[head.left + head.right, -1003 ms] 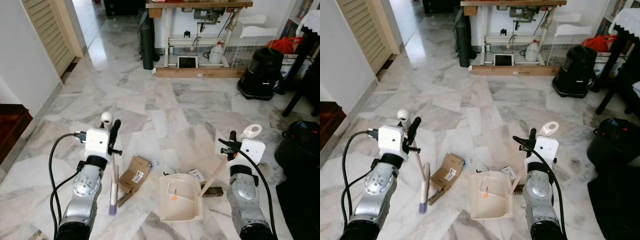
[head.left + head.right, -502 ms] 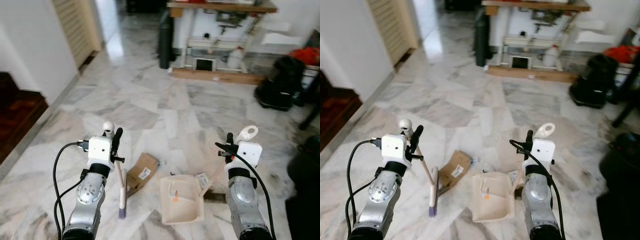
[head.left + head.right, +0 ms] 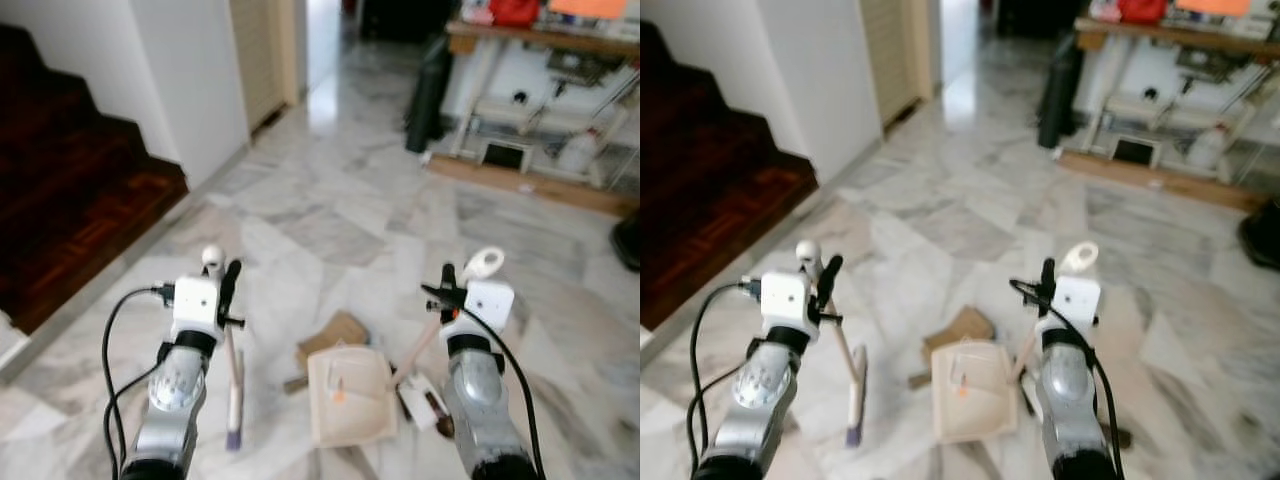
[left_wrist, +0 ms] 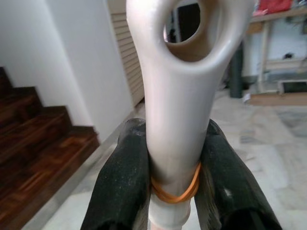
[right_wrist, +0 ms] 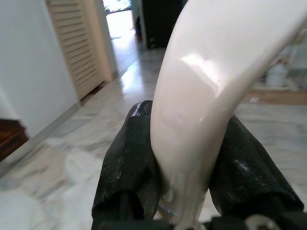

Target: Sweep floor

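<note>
My left gripper [image 3: 229, 288] is shut on the pale handle of a hand brush [image 3: 235, 392], whose bristle end rests on the marble floor. In the left wrist view the black fingers [image 4: 125, 184] clamp the looped brush handle [image 4: 178, 100] just above an orange rubber band. My right gripper [image 3: 447, 292] is shut on the long handle of a cream dustpan [image 3: 347, 396], which lies flat on the floor between my arms. The right wrist view has both fingers [image 5: 128, 165] pressed against that dustpan handle [image 5: 204, 96]. A brown cardboard scrap [image 3: 331, 331] touches the pan's far edge. Small litter [image 3: 426, 397] lies right of the pan.
Dark wooden stairs [image 3: 70, 190] rise at the left beside a white wall [image 3: 190, 80]. A louvred door [image 3: 258, 45] stands further back. At the far right are a workbench [image 3: 545, 45] with clutter under it and a tall black cylinder [image 3: 428, 92]. Open marble floor stretches ahead.
The whole view has swung left, bringing the stairs in and pushing the workbench to the right edge. Both grippers keep their hold on brush and dustpan.
</note>
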`<state>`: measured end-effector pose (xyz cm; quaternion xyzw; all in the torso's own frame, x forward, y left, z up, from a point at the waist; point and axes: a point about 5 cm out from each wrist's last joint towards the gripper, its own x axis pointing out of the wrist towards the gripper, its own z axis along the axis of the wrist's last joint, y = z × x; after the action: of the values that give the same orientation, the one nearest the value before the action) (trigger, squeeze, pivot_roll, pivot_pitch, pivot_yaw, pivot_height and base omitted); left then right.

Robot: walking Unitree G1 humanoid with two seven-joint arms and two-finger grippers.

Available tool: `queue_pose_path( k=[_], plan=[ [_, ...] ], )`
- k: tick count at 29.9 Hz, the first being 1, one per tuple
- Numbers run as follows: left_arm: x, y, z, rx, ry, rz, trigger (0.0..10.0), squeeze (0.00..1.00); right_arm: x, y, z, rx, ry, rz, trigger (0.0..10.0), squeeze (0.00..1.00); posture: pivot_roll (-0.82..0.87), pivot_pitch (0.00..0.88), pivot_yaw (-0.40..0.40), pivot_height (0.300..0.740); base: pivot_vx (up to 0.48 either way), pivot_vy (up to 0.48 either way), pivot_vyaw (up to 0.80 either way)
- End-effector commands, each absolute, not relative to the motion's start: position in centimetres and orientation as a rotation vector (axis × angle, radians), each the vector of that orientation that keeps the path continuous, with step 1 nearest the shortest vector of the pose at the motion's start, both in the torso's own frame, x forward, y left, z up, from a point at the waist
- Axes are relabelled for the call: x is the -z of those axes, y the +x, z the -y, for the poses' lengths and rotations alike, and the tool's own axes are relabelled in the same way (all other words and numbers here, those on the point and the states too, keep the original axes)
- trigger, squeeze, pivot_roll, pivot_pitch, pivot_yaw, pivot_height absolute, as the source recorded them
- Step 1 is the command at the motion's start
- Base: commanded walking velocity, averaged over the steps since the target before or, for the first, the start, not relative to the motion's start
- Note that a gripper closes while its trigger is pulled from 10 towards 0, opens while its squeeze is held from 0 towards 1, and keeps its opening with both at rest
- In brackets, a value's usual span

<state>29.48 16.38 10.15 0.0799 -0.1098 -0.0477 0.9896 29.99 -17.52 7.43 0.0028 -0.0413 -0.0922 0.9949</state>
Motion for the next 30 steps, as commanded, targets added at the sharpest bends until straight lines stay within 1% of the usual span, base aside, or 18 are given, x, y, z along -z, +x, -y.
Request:
queue_pose_path(
  k=[1,20,30],
  plan=[
    [-11.19,29.74,-16.4,0.088,0.16,0.275,10.0,0.0,-8.8,30.51,17.41,0.178,0.007,0.14,10.0,0.0,0.04,0.0,0.015,0.74,0.0,0.0,0.8],
    [-11.03,29.78,-16.5,0.078,0.155,0.267,10.0,0.0,-8.76,30.62,16.9,0.167,0.018,0.132,10.0,0.0,0.05,0.0,0.014,0.74,0.0,0.0,0.8],
    [-10.9,29.75,-16.48,0.072,0.143,0.258,10.0,0.0,-8.79,30.73,16.81,0.165,0.034,0.132,10.0,0.0,0.05,0.0,0.015,0.74,0.0,0.0,0.0]
  ],
)
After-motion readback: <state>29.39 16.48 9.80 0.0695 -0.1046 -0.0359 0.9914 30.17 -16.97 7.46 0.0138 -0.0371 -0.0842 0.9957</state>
